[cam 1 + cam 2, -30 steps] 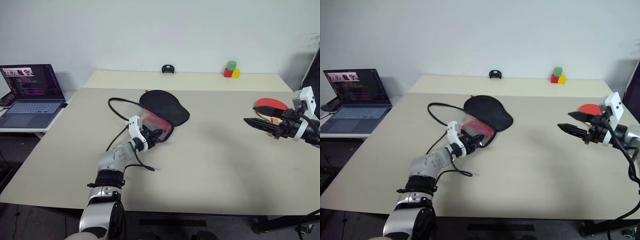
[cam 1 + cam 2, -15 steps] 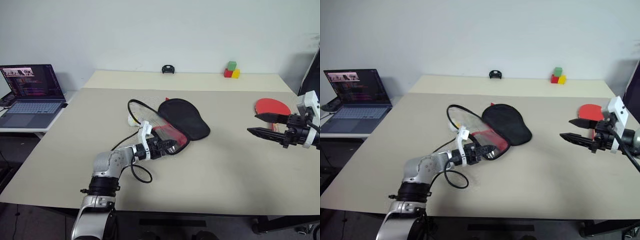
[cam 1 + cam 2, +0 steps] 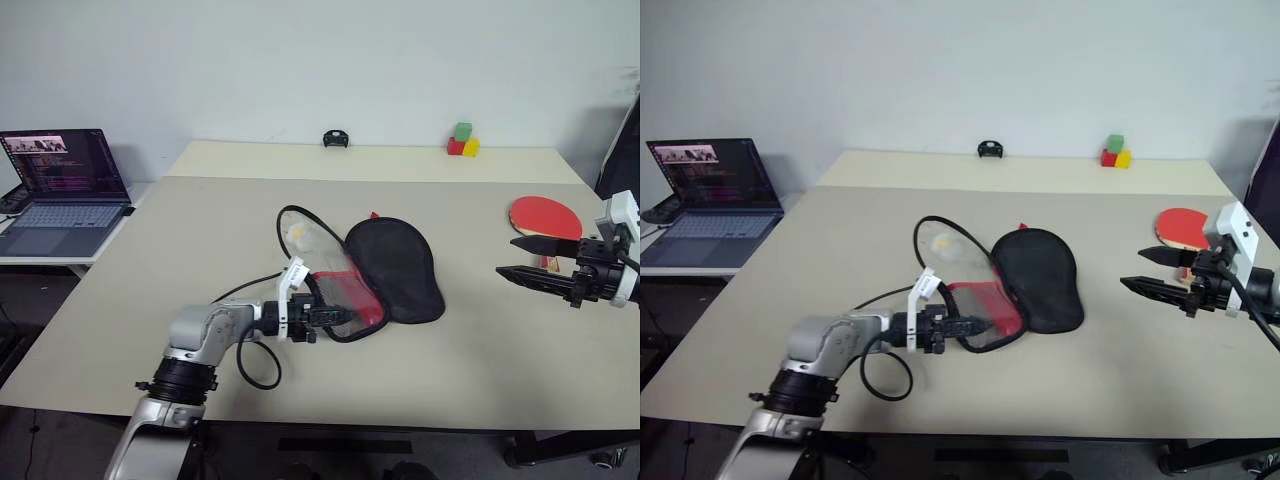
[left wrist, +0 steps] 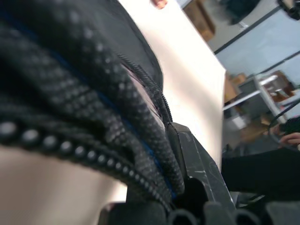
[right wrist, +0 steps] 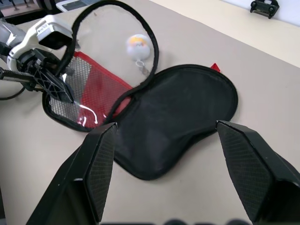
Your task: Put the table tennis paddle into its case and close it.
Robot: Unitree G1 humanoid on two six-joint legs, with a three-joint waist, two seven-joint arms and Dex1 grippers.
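Paddle (image 3: pixel 545 216) and case (image 3: pixel 375 280) lie well apart on the table (image 3: pixel 200 230) in the head views: we see the red blade flat near the table's right edge, just behind our right gripper (image 3: pixel 512 257), whose two black fingers are spread wide and hold nothing. The case lies open near the table's middle, black half to the right, red mesh half to the left. Our left gripper (image 3: pixel 970 326) is clamped tight on the near rim of the red mesh half. Against a second ago, the case has been dragged right and nearer to us, and our right gripper is now clear of the paddle.

From the left wrist, black mesh fabric and a zipper edge (image 4: pixel 161 101) crowd right against our pinched fingers.

From the right wrist, the open case lies beyond our two spread fingertips (image 5: pixel 101 161), apart from them, with a small white-yellow ball (image 5: pixel 138 45) inside the zipper loop and our left gripper pinching the mesh half.
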